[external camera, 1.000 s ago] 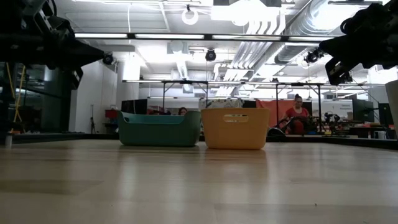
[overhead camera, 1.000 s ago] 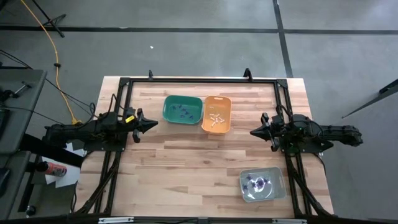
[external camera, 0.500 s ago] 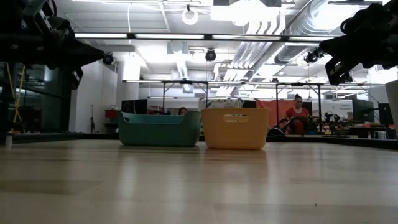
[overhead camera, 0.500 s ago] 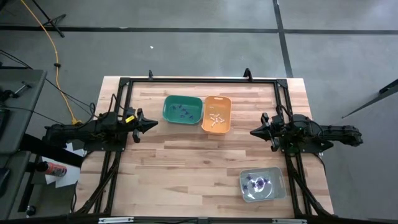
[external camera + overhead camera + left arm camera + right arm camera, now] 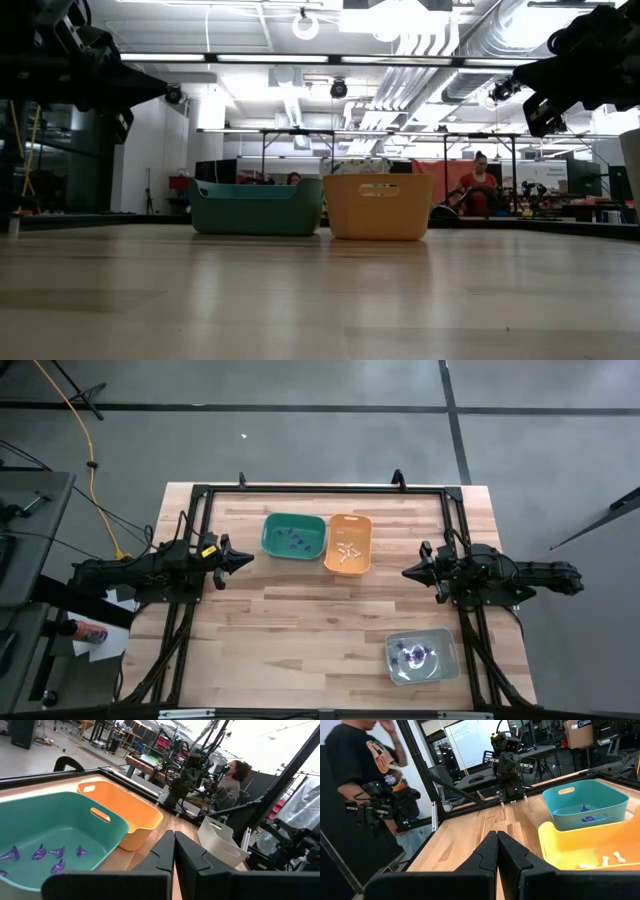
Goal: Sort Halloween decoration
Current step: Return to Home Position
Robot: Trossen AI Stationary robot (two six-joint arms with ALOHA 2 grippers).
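Several purple trinkets (image 5: pixel 49 854) lie on the floor of the green bin (image 5: pixel 294 536). Whitish trinkets (image 5: pixel 347 553) lie in the orange bin (image 5: pixel 349 544) beside it. More purple trinkets (image 5: pixel 412 654) sit in the grey bin (image 5: pixel 421 657) near the table's near right corner. My left gripper (image 5: pixel 247 559) hovers shut above the table, left of the green bin. My right gripper (image 5: pixel 407 572) hovers shut, right of the orange bin. Neither holds anything.
The green and orange bins stand side by side at the table's far middle. A black frame (image 5: pixel 320 489) runs along the table's edges. A person (image 5: pixel 375 780) stands beyond the table's near side, and another person (image 5: pixel 227 782) sits beyond the right side. Bare wood (image 5: pixel 300 620) spans the middle.
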